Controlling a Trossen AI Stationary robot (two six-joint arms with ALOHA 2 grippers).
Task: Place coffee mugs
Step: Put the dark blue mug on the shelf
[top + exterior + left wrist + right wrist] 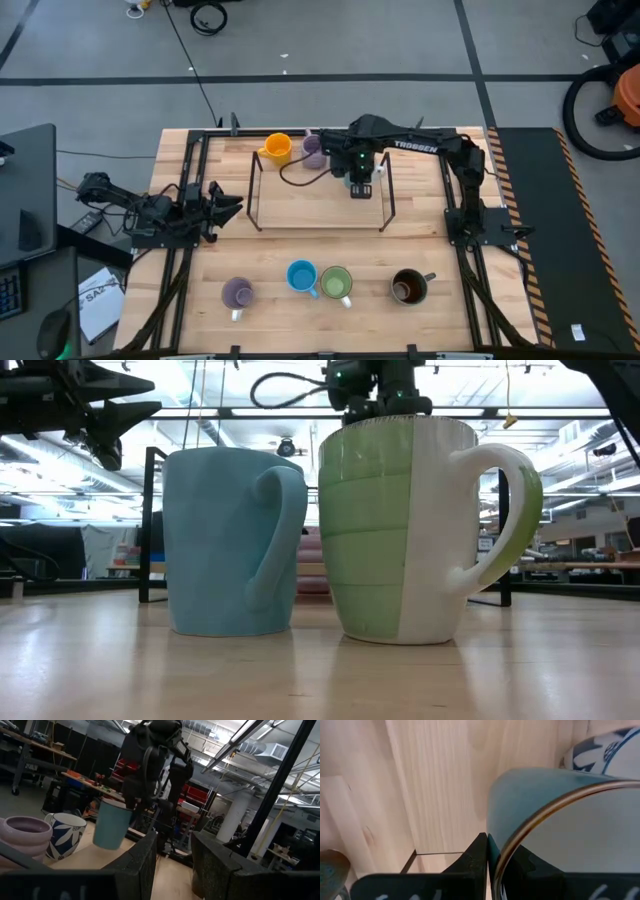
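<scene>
The tabletop (320,240) is pale planked wood with visible grain and a soft sheen. In the low view the blue mug (235,540) looks matt and faintly chalky, while the green-and-white mug (420,530) is glossy glazed ceramic with ridged bands. The pale teal mug (560,810) clamped in the right pincer (489,865) is smooth-glazed with a shiny rim. The rack (318,195) is thin dark metal rod. Pincer fingers (145,862) look like matt, grainy black plastic.

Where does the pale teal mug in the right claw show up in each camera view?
High: upper centre, mostly hidden under the right claw.
Low: not visible.
Left wrist: pale teal mug hangs left of centre.
Right wrist: fills the right half.
Landmark: blue-patterned white mug beside it, both wrist views.
</scene>
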